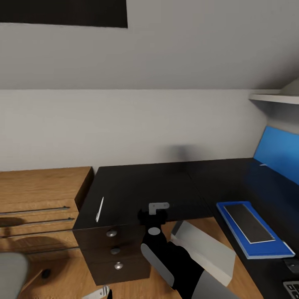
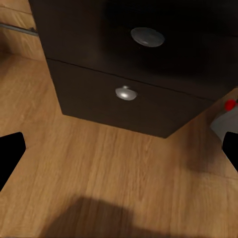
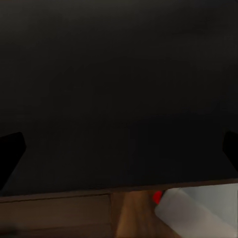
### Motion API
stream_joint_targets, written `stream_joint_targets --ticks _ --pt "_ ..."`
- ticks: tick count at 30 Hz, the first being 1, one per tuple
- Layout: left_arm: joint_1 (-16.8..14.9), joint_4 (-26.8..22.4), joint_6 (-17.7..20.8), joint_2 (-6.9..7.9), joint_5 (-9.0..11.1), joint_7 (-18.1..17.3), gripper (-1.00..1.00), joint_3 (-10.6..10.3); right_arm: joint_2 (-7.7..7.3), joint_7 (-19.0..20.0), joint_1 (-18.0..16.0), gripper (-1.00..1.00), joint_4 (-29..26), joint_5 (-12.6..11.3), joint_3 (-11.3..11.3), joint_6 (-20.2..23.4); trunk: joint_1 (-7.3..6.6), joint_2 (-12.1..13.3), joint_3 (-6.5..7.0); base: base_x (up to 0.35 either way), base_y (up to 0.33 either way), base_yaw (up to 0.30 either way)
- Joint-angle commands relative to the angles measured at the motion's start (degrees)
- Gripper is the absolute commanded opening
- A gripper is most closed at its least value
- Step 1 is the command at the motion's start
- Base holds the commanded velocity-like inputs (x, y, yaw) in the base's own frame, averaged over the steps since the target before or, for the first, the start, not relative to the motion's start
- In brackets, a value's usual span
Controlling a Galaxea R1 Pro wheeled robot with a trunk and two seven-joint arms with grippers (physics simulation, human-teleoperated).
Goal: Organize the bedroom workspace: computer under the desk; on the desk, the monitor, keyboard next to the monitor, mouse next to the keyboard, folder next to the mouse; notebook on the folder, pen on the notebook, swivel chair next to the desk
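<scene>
The glossy black desk (image 1: pixel 166 187) fills the middle of the head view. A white pen (image 1: pixel 99 209) lies near its left edge, above the drawer unit (image 1: pixel 114 253). On the right wing lies the blue folder (image 1: pixel 265 245) with the grey notebook (image 1: pixel 249 223) on top. A corner of the keyboard (image 1: pixel 292 287) shows at the bottom right. The light grey computer (image 1: pixel 205 249) stands under the desk. My right gripper (image 1: pixel 153 211) hovers open over the desktop's front edge (image 3: pixel 119 153). My left gripper (image 2: pixel 119 153) is open, low over the floor facing the drawers.
A wooden chest of drawers (image 1: pixel 37 199) stands left of the desk. The grey swivel chair (image 1: pixel 12 274) shows at the bottom left. A blue wall panel (image 1: pixel 278 153) and a white shelf (image 1: pixel 276 98) are at the right. Wooden floor (image 2: pixel 114 163) lies before the drawers.
</scene>
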Motion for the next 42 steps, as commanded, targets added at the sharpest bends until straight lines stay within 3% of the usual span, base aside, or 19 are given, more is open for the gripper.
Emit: stream_joint_targets --ticks 1,42 --pt "-0.1 -0.1 -0.4 0.06 0.5 0.2 1.00 -0.3 0.00 -0.4 -0.1 1.00 -0.1 -0.2 0.1 0.3 0.00 0.0 -0.13 0.000 0.000 0.204" --pt "-0.1 0.0 -0.4 0.06 0.5 0.3 1.00 -0.1 0.00 -0.3 -0.1 1.00 0.1 0.0 0.2 0.3 0.00 0.0 -2.82 0.000 0.000 0.202"
